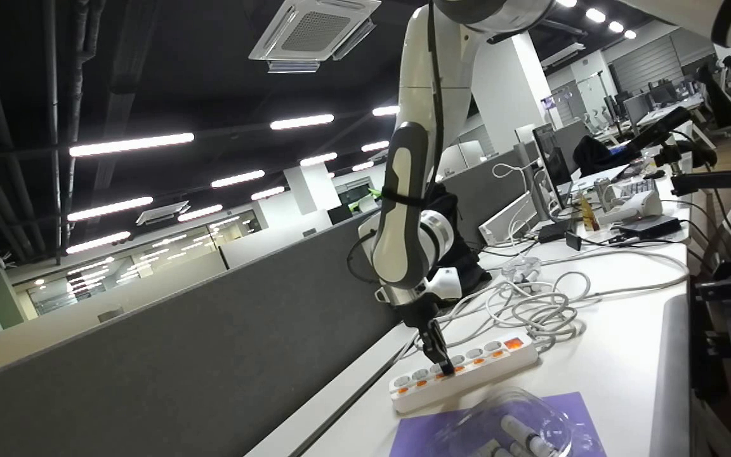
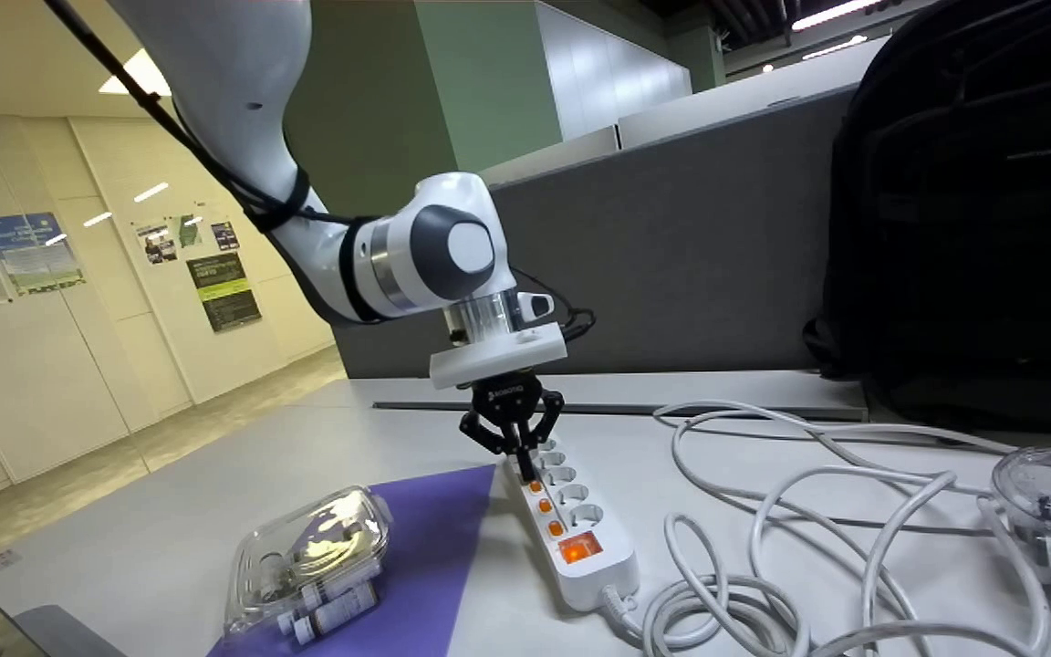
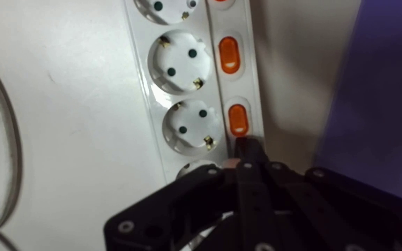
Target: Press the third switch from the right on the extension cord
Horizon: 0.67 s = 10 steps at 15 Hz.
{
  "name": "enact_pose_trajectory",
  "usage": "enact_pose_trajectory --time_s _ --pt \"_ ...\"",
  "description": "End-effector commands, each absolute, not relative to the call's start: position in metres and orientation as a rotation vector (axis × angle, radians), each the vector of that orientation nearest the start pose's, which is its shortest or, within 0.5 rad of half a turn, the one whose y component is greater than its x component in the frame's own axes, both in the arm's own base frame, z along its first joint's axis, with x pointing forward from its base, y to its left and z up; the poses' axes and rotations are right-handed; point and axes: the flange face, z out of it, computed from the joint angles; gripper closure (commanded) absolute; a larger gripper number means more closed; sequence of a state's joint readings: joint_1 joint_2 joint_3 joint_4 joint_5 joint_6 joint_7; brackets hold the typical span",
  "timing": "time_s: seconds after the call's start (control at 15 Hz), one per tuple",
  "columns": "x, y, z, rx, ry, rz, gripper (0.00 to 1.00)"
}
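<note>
In the wrist view black jaws, tips together, are hiding part of the long white plastic extension cord (image 3: 208, 96), which the top edge is cutting off. Right of it, a flat purple sheet (image 3: 372, 104) is looking blurred; left, a curved white cable (image 3: 12, 167) is running off-frame.

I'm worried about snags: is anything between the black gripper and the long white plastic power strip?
Nothing visible: the black gripper, jaws shut, is at the small orange switches on the long white plastic power strip. Contact is unclear.

Dark ceiling (image 1: 169, 82), lit strip lights (image 1: 131, 145) | grey partition (image 2: 671, 255) along white table (image 2: 170, 529) | cream wall (image 2: 33, 383), posters (image 2: 224, 290) | far glazing (image 1: 51, 301), probably
</note>
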State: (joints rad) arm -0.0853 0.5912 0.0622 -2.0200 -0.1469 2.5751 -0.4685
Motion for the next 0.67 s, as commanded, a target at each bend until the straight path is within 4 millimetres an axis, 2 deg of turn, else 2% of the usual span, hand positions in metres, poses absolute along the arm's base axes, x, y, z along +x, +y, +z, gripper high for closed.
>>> enact_pose_trajectory --time_s 0.0,0.6 --pt "0.594 -0.006 0.153 -3.058 -0.913 0.069 1.0" --pt "0.59 -0.001 0.177 -3.133 -0.951 -0.013 1.0"
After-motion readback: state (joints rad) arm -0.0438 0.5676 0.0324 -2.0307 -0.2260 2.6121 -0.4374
